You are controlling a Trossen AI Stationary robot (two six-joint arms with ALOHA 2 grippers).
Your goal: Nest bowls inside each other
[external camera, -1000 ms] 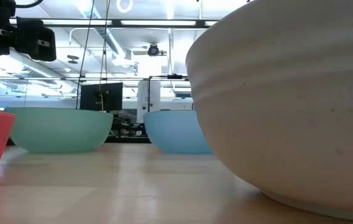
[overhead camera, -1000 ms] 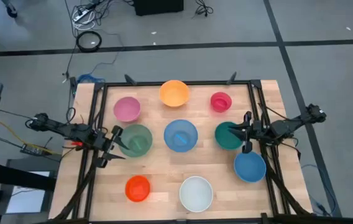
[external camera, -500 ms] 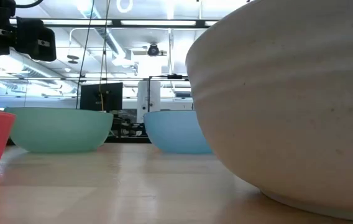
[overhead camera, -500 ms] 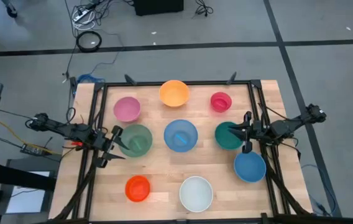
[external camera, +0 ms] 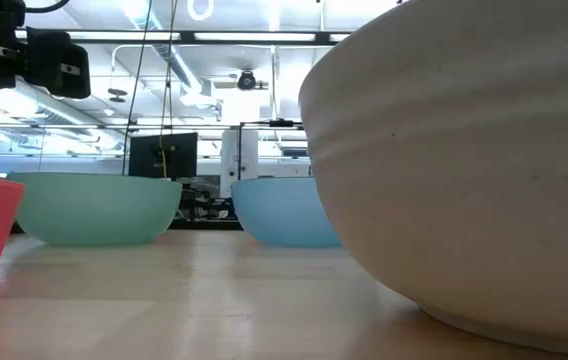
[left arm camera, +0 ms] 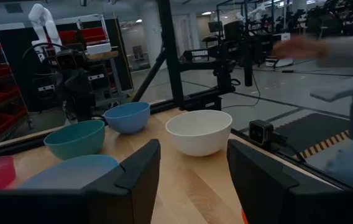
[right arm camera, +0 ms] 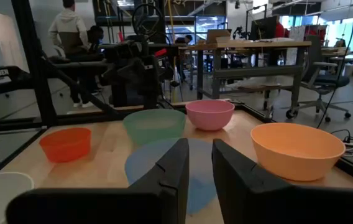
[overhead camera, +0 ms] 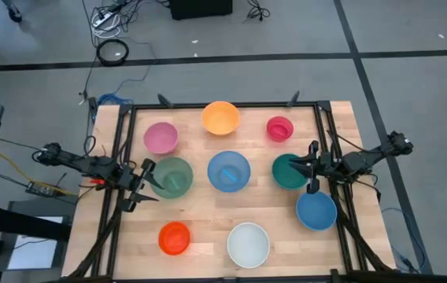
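Note:
Several plastic bowls stand upright and apart on the wooden table. Pink [overhead camera: 160, 137], orange [overhead camera: 220, 118] and magenta [overhead camera: 279, 128] are at the far side. Sage green [overhead camera: 172, 176], blue [overhead camera: 229, 171] and teal [overhead camera: 289, 170] form the middle row. A second blue [overhead camera: 316, 210], red-orange [overhead camera: 174, 237] and white [overhead camera: 248, 244] sit nearer. My left gripper [overhead camera: 141, 185] hovers level and open at the sage bowl's left rim; its fingers [left arm camera: 192, 155] hold nothing. My right gripper [overhead camera: 312, 167] hovers level by the teal bowl's right rim, its fingers [right arm camera: 200, 152] a little apart, with nothing between them.
A black metal frame [overhead camera: 121, 157] runs along the table's left, far and right edges, and both arms reach in over it. A person [right arm camera: 71, 31] stands in the room behind the table. A blurred sleeve [left arm camera: 325, 46] shows off the table. The white bowl [external camera: 464, 170] fills the low view's right.

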